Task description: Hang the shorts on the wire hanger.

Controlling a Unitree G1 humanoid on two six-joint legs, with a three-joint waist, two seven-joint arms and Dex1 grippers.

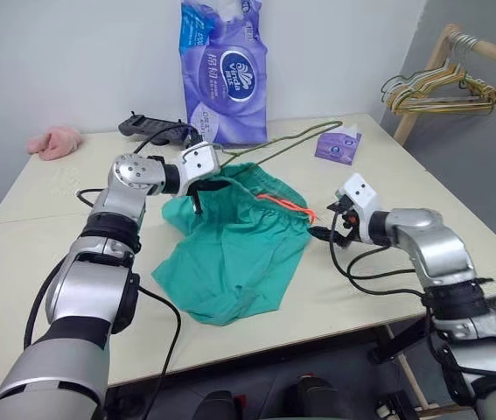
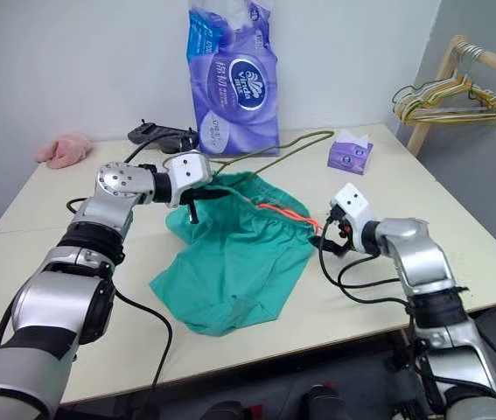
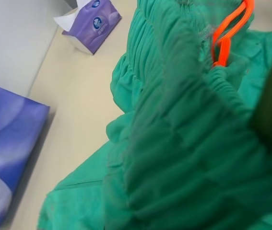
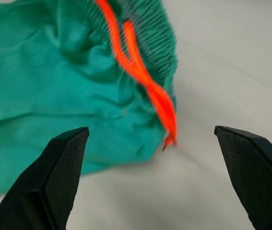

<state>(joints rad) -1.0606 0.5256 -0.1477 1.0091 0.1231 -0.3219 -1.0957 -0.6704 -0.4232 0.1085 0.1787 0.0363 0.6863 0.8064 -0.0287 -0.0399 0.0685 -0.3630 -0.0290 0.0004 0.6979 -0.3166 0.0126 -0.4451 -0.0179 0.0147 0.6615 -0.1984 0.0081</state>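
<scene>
shorts pinched at the waistband, right claw wide and empty

my left claw is clamped tight on the waistband of the shorts, holding that edge a little above the table. the rest of the teal fabric drapes down and spreads over the tabletop toward me. in my left wrist view the gathered waistband sits right up against the camera, with the orange drawstring looped just past it.

my right claw is spread wide with nothing in it, low over the table just beside the shorts' waistband on my right. its two black fingers frame the loose end of the drawstring, which lies on the table between them but touches neither.

the hanger runs back beyond the shorts, its hook end caught over the top of my left claw, the other reaching toward a small purple tissue box. i cannot tell whether the wire touches the fabric.

a tall purple tissue pack stands at the back of the table.
</scene>
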